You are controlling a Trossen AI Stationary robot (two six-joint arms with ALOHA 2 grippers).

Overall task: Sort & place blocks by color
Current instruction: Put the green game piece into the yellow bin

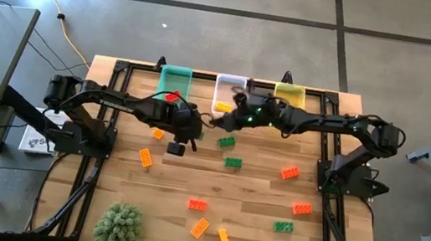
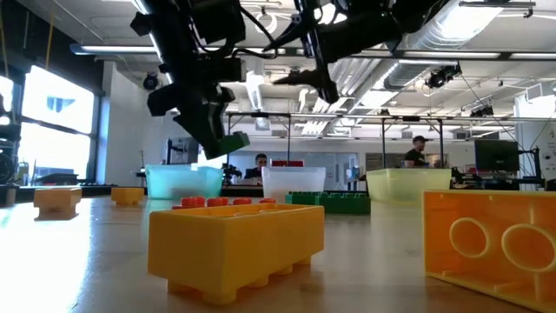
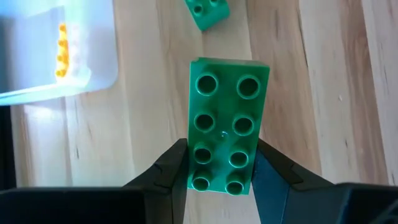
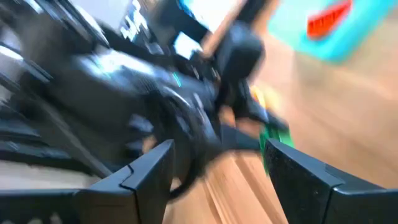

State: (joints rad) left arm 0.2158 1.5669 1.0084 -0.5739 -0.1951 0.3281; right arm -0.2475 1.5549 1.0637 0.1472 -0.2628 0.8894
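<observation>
My left gripper [image 1: 194, 134] is shut on a green studded block [image 3: 224, 130], held above the table just in front of the bins; the low view shows the block [image 2: 228, 143] in the air. My right gripper [image 4: 217, 168] stands open with nothing between its fingers. It is raised near the front of the clear bin [image 1: 230, 89] and faces the left arm. A red block [image 1: 172, 96] lies in the teal bin [image 1: 176, 75], and a yellow block [image 1: 222, 106] lies in the clear bin. Several red-orange, yellow-orange and green blocks lie scattered on the wood. My left gripper pinches the green block's two long sides [image 3: 194, 174] between its two fingers, at one end of the block. The fingers slant down from the table's left, and the block reaches out beyond them. Its studded top faces the wrist, and it hangs clear of the table.
The yellow bin [image 1: 289, 93] stands at the far right of the row. Two green blocks [image 1: 226, 141] [image 1: 232, 163] lie just right of the left gripper. A fuzzy plant ball [image 1: 118, 225] sits at the near left. Both arms are close together in front of the bins.
</observation>
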